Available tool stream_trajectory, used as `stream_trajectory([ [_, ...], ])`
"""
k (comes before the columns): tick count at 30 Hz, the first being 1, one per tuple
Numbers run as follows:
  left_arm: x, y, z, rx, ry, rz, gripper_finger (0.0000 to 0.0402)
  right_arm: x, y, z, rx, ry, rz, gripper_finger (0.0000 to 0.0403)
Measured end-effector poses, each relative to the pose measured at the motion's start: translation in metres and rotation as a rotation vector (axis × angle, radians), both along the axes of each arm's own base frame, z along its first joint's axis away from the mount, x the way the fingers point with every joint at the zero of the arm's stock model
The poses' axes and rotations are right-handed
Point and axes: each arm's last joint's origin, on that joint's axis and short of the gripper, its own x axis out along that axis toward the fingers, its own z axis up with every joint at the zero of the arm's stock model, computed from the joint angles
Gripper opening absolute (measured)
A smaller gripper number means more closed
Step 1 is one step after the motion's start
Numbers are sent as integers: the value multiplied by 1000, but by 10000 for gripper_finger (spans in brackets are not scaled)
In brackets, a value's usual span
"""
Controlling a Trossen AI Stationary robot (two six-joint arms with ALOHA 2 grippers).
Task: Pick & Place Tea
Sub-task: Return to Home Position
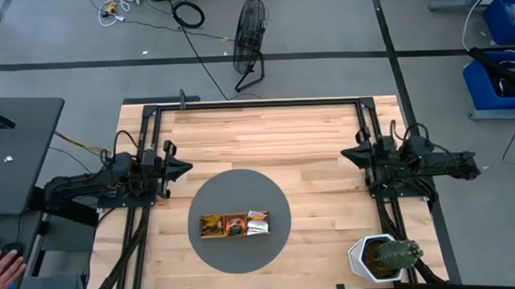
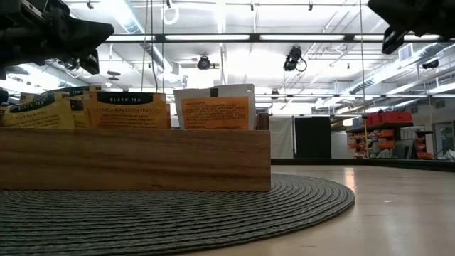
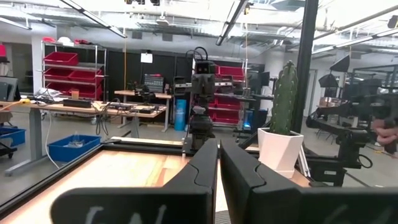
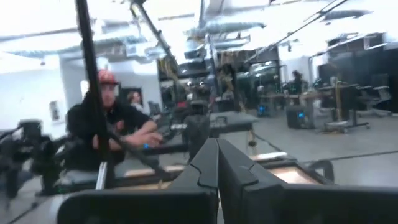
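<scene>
Tea (image 1: 234, 223) filed in the wooden tray (image 1: 202, 236), my hands drawn back to either side.

The sachets stand upright in the tray's compartments: yellow ones at one end reading "BLACK TEA" (image 2: 32, 112), a yellow-orange one beside them marked "PASSION FRUIT" (image 2: 128, 110), and white ones with an orange label (image 2: 215, 108) whose print is too small to read. The tray sits on a round grey woven mat (image 1: 236, 258) in the middle of the pale wood table (image 1: 266, 136). My left hand (image 1: 183, 168) and right hand (image 1: 347, 155) hang above the table's edges, well apart from the tray, each with fingers pressed together, holding nothing. A cactus in a white pot (image 1: 386, 256) stands at the table's corner near my right arm. Beyond is a workshop with red bins on shelves and a black fan (image 1: 250, 42) on the floor.
</scene>
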Motion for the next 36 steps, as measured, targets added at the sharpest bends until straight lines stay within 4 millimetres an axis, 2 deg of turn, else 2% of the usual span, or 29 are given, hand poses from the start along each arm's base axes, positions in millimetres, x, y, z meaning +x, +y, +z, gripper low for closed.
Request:
stream_trajectory([
  [3,0,0,0,0,1,0,23,1,2,-3,-26,16,51,0],
  [6,0,0,0,0,0,1,23,6,2,-16,-24,64,60,0],
  [15,0,0,0,0,0,0,23,14,3,-38,-9,-31,84,0],
  [36,0,0,0,0,1,0,23,18,3,-60,-26,205,80,4],
])
